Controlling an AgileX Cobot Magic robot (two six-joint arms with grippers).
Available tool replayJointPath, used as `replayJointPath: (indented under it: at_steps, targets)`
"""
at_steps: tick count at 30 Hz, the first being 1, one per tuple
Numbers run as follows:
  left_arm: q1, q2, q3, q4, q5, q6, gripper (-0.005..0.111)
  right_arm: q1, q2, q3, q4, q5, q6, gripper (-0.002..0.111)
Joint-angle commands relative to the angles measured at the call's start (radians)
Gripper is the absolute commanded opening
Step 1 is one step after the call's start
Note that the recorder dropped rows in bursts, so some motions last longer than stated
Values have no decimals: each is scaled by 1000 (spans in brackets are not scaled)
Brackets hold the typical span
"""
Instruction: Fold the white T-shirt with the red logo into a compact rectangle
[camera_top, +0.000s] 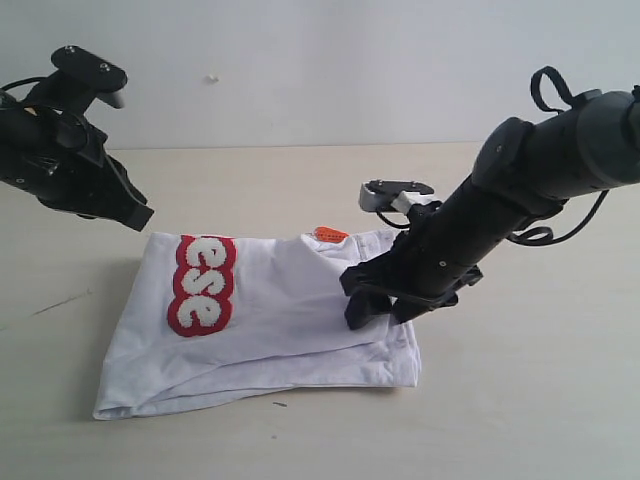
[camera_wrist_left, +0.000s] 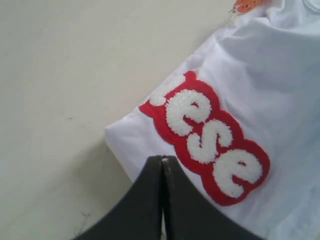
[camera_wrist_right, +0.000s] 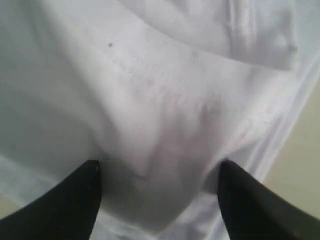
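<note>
While your left claw (camera_top: 137, 214) hangs above the bench (camera_top: 520, 400) just off the far left corner of the white T-shirt (camera_top: 290, 310), its two fingers are pressed together with nothing between them. The left wrist view shows you that closed tip over the shirt's corner, right beside the red logo (camera_top: 202, 285).

You see the T-shirt lying flat on the bench near the middle, already doubled over itself into a rough, wide rectangle. A lower layer of cloth sticks out along the near edge and at the near left corner. The logo sits on the top layer at the left end. Only the fuzzy white letters "ese" in their thick red outline show, and they are turned so that they read down toward you. The orange neck tag (camera_top: 330, 234) peeks out at the far edge, right of the middle.

Your right claw (camera_top: 388, 306) is down at the right part of the shirt with its fingers spread apart, gripping nothing. In the right wrist view, wrinkled white cloth fills the gap between the two dark tips. You cannot tell from these views whether the tips actually touch the cloth.
</note>
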Motion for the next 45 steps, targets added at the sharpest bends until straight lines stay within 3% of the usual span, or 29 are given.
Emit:
replayJointPath:
  at_steps: [1, 11, 20, 24, 30, 35, 38, 42, 45]
  targets:
    - [2, 0, 1, -9, -15, 7, 0, 21, -1, 4, 32, -6, -40, 64]
    - [2, 0, 1, -9, -19, 7, 0, 21, 8, 4, 39, -126, -30, 61]
    - [2, 0, 1, -15, -25, 7, 0, 21, 43, 4, 141, -131, -88, 58]
    - [2, 0, 1, -20, -32, 7, 0, 21, 41, 4, 141, -131, -101, 45]
    - [2, 0, 1, -27, -35, 9, 0, 21, 41, 4, 141, -120, -175, -1]
    - [2, 22, 1, -29, -49, 9, 0, 21, -69, -48, 123, -27, -170, 0]
    - [2, 33, 1, -29, -75, 11, 0, 21, -183, -55, -39, 4, -44, 0]
    - [2, 33, 1, -29, -101, 14, 0, 21, -263, -55, -498, 97, 384, 0]
    - [2, 33, 1, -31, -101, 15, 0, 21, -251, -55, -556, 147, 431, 0]
